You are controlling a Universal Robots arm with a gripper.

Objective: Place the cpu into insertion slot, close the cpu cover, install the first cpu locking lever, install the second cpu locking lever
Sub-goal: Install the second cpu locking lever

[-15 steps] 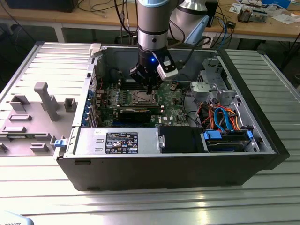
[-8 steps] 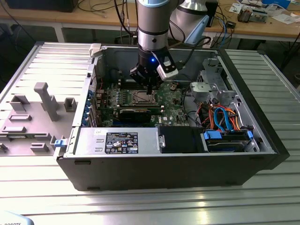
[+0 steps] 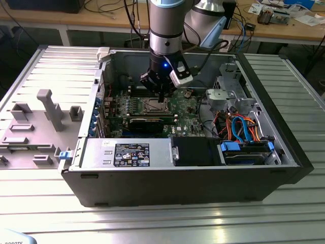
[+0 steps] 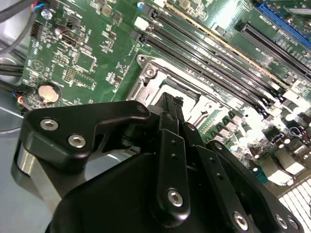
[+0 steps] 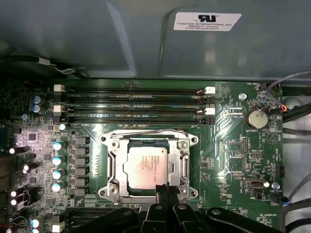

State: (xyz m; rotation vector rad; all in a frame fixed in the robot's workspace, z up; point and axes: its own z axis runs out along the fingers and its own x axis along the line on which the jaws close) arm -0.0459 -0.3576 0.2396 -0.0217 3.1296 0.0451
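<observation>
Overhead, the open computer case (image 3: 264, 168) lay on its side on a ribbed metal table (image 3: 152, 223), with a grey board of raised blocks and holders at the exterior view's left. A grey power supply box (image 3: 127, 152) ran along the near wall, and a drive cage with blue and orange cables (image 3: 244, 127) sat at the exterior view's right. The green motherboard (image 3: 188, 109) covered the case floor. The arm (image 3: 165, 25) came straight down over it. A long black card (image 3: 147, 122) stood just near-side of the socket.

The gripper (image 3: 161, 94) hung close above the socket's near edge; in the first wrist view its black fingers (image 5: 163, 204) stood pressed together, narrow, holding nothing, tips at the socket frame's edge. The cpu cover (image 5: 112, 167) lay down flat around the chip. The cpu (image 5: 146, 165) sat in its slot, silver top showing through the cover's window. Wire levers (image 5: 146, 133) ran along the frame's edges; whether they were latched I could not tell. Four memory slots (image 5: 133, 104) lay beyond the socket, and a coin battery (image 5: 256, 118) sat off to one side.
</observation>
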